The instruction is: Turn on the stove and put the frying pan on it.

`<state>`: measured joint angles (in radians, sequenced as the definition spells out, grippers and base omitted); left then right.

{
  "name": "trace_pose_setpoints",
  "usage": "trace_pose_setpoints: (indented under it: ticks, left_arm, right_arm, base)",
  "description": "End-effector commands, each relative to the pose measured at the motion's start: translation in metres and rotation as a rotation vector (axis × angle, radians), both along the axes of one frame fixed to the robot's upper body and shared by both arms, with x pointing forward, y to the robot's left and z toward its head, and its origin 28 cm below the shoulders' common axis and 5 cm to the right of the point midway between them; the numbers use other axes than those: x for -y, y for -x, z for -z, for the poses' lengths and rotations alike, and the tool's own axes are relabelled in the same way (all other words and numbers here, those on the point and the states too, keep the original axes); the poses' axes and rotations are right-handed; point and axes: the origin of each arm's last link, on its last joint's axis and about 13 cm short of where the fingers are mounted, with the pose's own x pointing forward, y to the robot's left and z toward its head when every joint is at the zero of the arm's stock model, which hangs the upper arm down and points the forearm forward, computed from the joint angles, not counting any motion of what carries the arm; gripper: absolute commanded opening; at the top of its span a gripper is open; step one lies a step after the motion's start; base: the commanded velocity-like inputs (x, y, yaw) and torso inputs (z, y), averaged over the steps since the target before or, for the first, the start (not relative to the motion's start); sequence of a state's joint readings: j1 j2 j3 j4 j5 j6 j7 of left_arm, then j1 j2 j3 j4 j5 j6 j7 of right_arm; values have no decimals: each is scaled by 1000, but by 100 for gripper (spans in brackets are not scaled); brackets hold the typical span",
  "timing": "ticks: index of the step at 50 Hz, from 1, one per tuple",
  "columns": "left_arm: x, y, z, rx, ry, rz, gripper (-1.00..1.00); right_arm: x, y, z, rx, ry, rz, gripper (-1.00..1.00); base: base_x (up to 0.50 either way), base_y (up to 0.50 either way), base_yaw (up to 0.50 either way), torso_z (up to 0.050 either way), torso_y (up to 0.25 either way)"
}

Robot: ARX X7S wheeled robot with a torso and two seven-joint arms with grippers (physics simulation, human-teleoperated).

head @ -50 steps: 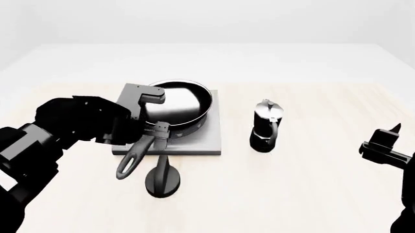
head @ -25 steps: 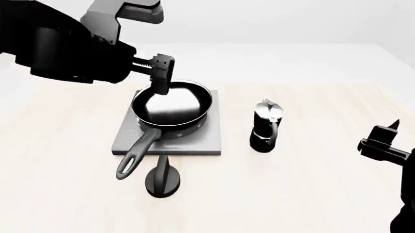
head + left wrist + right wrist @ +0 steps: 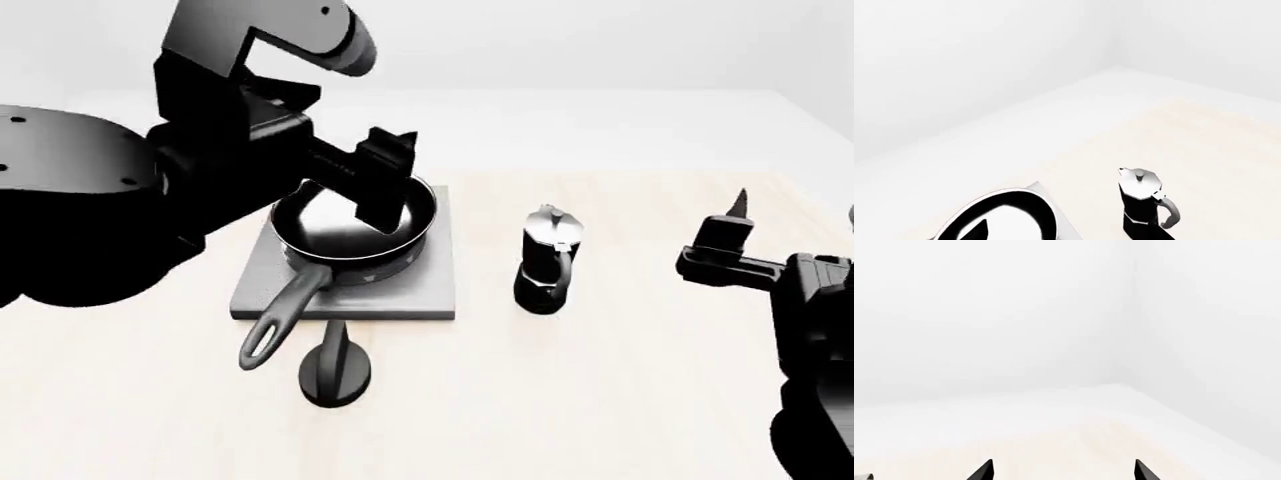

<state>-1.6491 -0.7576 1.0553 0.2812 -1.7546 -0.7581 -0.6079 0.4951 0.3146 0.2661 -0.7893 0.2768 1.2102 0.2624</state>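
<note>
The black frying pan [image 3: 350, 238] sits on the flat grey stove [image 3: 430, 292], its long handle [image 3: 283, 318] pointing off the front edge toward me. The black ridged knob [image 3: 335, 365] shows just in front of the stove. My left gripper [image 3: 383, 186] is open and empty, raised above the pan's far right side. The left wrist view shows part of the pan's rim [image 3: 1045, 220], a stove corner [image 3: 1069, 229] and both fingertips [image 3: 981, 231]. My right gripper [image 3: 730, 236] is open and empty, raised at the right, away from everything; its fingertips [image 3: 985, 471] stand wide apart.
A black-and-silver moka pot [image 3: 546, 258] stands on the pale wooden table [image 3: 627, 390] to the right of the stove, also in the left wrist view [image 3: 1142, 206]. White floor and walls lie beyond the table's far edge.
My left gripper let go of the pan handle, then rose and moved right to hang above the pan. My right gripper has risen and moved a little left. The pan has stayed on the stove.
</note>
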Motion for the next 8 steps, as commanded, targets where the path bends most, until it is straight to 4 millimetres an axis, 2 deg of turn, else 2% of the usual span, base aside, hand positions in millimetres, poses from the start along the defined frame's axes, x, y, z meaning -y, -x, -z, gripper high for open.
trace_pose_setpoints:
  ticks: [1,8]
  left_arm:
    - [16,4,22,72,-25,127,100]
    - [20,3,27,82,-38,154,100]
  right_arm:
    - [-33,-11,-21,96,69,-292,100]
    - [-44,-9,-22,123,96,-365,100]
  base:
    - [0,0,0,0,0]
    - [0,0,0,0,0]
